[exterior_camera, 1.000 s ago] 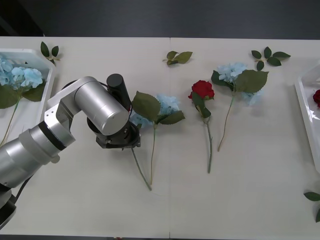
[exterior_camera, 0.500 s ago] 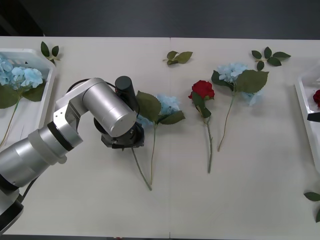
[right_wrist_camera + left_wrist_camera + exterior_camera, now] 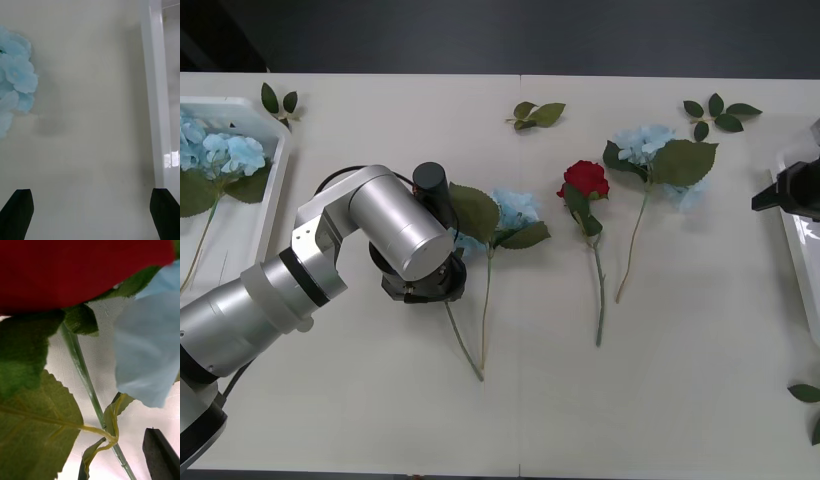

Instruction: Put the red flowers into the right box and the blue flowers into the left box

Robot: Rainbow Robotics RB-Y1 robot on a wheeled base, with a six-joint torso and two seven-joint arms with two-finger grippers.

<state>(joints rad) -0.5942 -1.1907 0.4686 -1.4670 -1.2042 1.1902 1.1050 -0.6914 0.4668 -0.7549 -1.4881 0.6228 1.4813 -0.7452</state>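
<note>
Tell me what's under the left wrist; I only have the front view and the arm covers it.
Observer: The left wrist view has a deep red rose head close in front of the left gripper.
Operator: Just the rose?
Observer: No, pale blue petals lie right beside its green stem.
Operator: Right gripper?
Observer: The right gripper is open with nothing between its fingers, over bare table beside the right box rim.
</note>
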